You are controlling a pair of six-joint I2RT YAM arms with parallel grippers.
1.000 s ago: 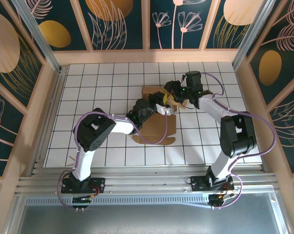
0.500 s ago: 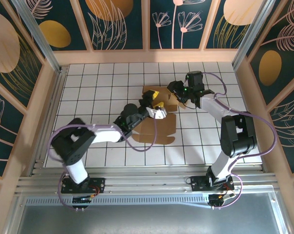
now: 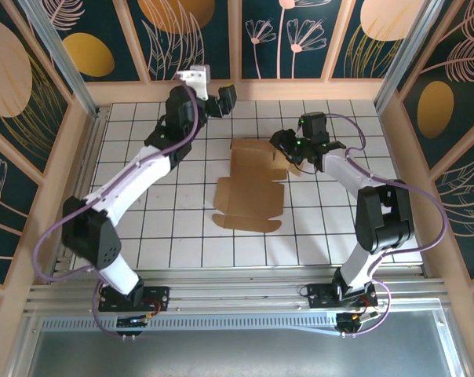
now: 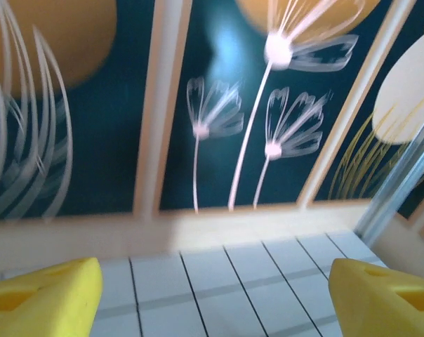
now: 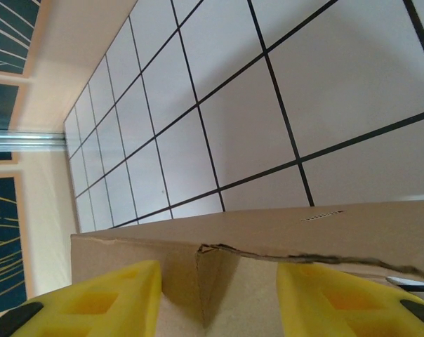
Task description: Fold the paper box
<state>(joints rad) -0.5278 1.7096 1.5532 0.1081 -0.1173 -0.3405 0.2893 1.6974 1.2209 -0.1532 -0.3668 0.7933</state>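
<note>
white gridded surface (image 3: pixel 152 110): paper box (image 3: pixel 249 192) lies mid-field, long axis near-to-far. right tool (image 5: pixel 215 281): at its far-right corner, half open astride a raised flap (image 5: pixel 219 242) (no firm pinch evident), the nearer arm. left tool (image 4: pixel 215 288): wide open, empty, well apart by the back wall (image 3: pixel 237 39).

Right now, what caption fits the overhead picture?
Left arm stretched to the back wall; right fingers at the far edge of the unfolded paper box.

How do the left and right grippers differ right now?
The left gripper faces the back wall, away from the paper box; the right gripper sits at the box's far right corner. Left jaws stand wide on nothing; right jaws are narrower, with cardboard between them. Both have yellow fingers.
</note>
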